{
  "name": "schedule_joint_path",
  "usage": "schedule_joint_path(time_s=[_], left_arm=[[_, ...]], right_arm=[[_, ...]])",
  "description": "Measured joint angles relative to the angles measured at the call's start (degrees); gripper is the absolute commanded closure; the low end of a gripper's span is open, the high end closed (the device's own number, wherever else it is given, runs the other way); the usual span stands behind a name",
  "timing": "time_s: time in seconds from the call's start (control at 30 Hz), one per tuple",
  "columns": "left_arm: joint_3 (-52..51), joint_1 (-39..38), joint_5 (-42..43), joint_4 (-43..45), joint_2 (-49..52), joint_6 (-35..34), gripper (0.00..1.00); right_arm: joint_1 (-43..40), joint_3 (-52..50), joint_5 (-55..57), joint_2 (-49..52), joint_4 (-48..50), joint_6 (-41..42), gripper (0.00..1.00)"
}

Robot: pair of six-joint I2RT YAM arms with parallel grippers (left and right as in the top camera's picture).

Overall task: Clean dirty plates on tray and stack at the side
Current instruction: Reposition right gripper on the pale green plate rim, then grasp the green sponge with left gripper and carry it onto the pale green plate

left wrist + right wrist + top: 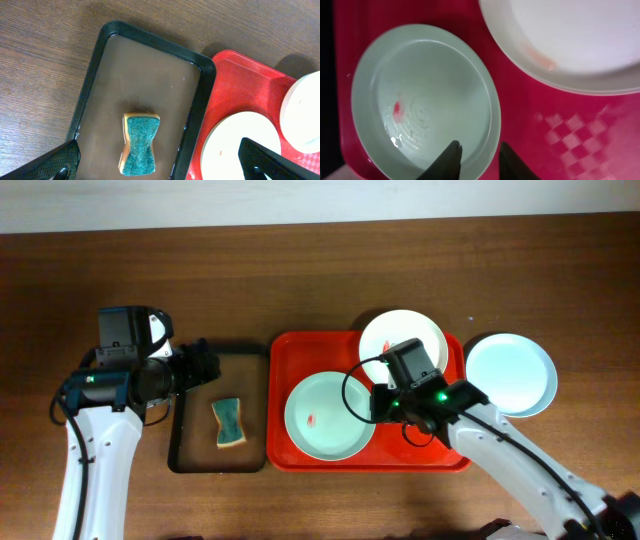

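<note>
Left fingers [55, 162] wide apart, empty, over black tray [180, 430] holding one green-and-yellow sponge [229, 423]. One red tray [280, 380] just right of it, on desk [300, 270]. Three plates: green plate [325, 415] and white plate [395, 335] on red tray, each red-smeared; blue plate [510, 373] on desk beside tray's right edge. Right fingers [451, 159] slightly apart, straddle green plate's right rim; contact unclear.
</note>
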Motion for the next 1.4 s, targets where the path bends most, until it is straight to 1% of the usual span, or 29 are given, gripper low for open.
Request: schedule_joint_path(time_s=[0.03, 0.07, 0.13, 0.17, 0.2, 0.23, 0.27, 0.4, 0.43, 0.47, 0.5, 0.53, 0.57, 0.6, 0.63, 0.67, 0.73, 0.8, 0.83, 0.9, 0.97, 1.0, 1.07, 1.1, 1.13, 1.2, 1.3, 1.37, 1.4], left_arm=[[0.0, 0.0, 0.0, 0.0, 0.0, 0.0, 0.01], [0.0, 0.0, 0.0, 0.0, 0.0, 0.0, 0.01], [0.0, 0.0, 0.0, -0.07, 0.0, 0.0, 0.01], [0.0, 0.0, 0.0, -0.02, 0.0, 0.0, 0.01], [0.0, 0.0, 0.0, 0.0, 0.0, 0.0, 0.01], [0.0, 0.0, 0.0, -0.02, 0.0, 0.0, 0.01], [0.0, 0.0, 0.0, -0.02, 0.0, 0.0, 0.01], [0.0, 0.0, 0.0, -0.02, 0.0, 0.0, 0.01], [0.0, 0.0, 0.0, -0.02, 0.0, 0.0, 0.01], [0.0, 0.0, 0.0, -0.02, 0.0, 0.0, 0.01], [0.0, 0.0, 0.0, -0.02, 0.0, 0.0, 0.01], [0.0, 0.0, 0.0, -0.02, 0.0, 0.0, 0.01], [0.0, 0.0, 0.0, 0.15, 0.0, 0.0, 0.01], [0.0, 0.0, 0.0, 0.72, 0.0, 0.0, 0.01], [0.0, 0.0, 0.0, 1.62, 0.0, 0.0, 0.29], [0.0, 0.0, 0.02, 0.94, 0.0, 0.0, 0.37], [-0.09, -0.48, -0.04, -3.85, 0.0, 0.48, 0.4], [-1.84, -3.43, -1.88, -6.56, -0.02, 0.72, 0.44], [-3.74, -6.03, -3.28, -6.58, 0.0, 0.85, 0.48], [-6.54, -11.06, -5.31, -6.38, 0.39, 1.07, 0.48], [-6.84, -14.1, -6.29, -4.31, 2.93, 1.11, 0.48], [-6.84, -14.69, -6.54, -3.74, 4.61, 1.09, 0.5], [-6.84, -14.93, -7.56, -3.54, 9.94, 1.18, 0.59], [-6.88, -14.93, -8.66, -3.37, 13.31, 1.22, 0.6], [-6.88, -14.93, -9.57, -3.37, 15.67, 1.36, 0.66], [-6.91, -14.78, -11.72, -2.32, 20.26, 0.09, 0.66], [-6.99, -14.36, -12.35, -1.14, 22.86, -0.2, 0.67], [-7.45, -14.38, -12.63, 0.04, 24.22, -0.24, 0.75], [-7.93, -14.38, -12.74, 1.29, 24.59, -0.42, 0.82]], right_arm=[[0.0, 0.0, -0.04, 1.36, 0.07, 0.94, 0.69], [0.0, 0.0, -0.04, 3.82, 0.31, 1.79, 0.66], [0.0, 0.0, -0.04, 9.22, 2.4, 2.89, 0.67], [0.0, 0.0, -0.04, 10.58, 2.73, 2.93, 0.71], [0.0, 0.0, -0.04, 11.78, 3.41, 2.95, 0.78], [0.0, 0.0, -0.04, 13.29, 3.8, 3.08, 0.92], [0.0, 0.0, -0.07, 13.75, 3.78, 3.04, 0.96], [0.0, 0.0, -0.48, 13.77, 4.48, 3.06, 0.96], [0.0, 0.0, -0.48, 13.77, 4.46, 3.08, 0.94], [0.0, 0.15, -0.55, 13.77, 4.17, 3.02, 0.67], [0.0, 0.42, -0.66, 13.77, 3.74, 2.62, 0.56], [0.0, 1.01, -0.66, 13.77, 2.4, 2.19, 0.57], [0.0, 1.86, -0.7, 13.77, 1.51, 2.12, 0.63], [0.0, 2.43, -0.7, 13.77, 1.14, 1.79, 0.83], [0.0, 2.73, -0.7, 13.77, 0.85, 1.66, 0.96], [0.0, 2.78, -0.7, 13.77, 0.35, 1.22, 0.96], [0.0, 2.78, -0.72, 13.77, 0.07, 1.07, 0.96], [0.0, 2.8, -0.76, 13.77, 0.07, 0.94, 0.93], [0.0, 2.8, -0.79, 13.77, 0.07, 0.92, 0.92], [0.0, 2.8, -0.85, 13.77, 0.07, 0.87, 0.92], [0.0, 2.8, -0.85, 13.77, 0.04, 0.9, 0.91], [0.0, 2.8, -0.85, 13.77, 0.0, 0.9, 0.91], [0.0, 2.8, -0.85, 13.77, 0.04, 0.9, 0.91], [0.0, 2.8, -0.85, 13.77, 0.02, 0.94, 0.91], [0.0, 2.8, -0.83, 13.77, 0.0, 0.9, 0.91], [0.0, 2.8, -0.85, 13.77, -0.13, 0.87, 0.91], [0.0, 2.8, -0.85, 13.77, -0.13, 0.9, 0.91], [0.0, 2.8, -0.85, 13.77, -0.13, 0.87, 0.9], [0.0, 2.8, -0.85, 13.77, -0.13, 0.9, 0.88]])
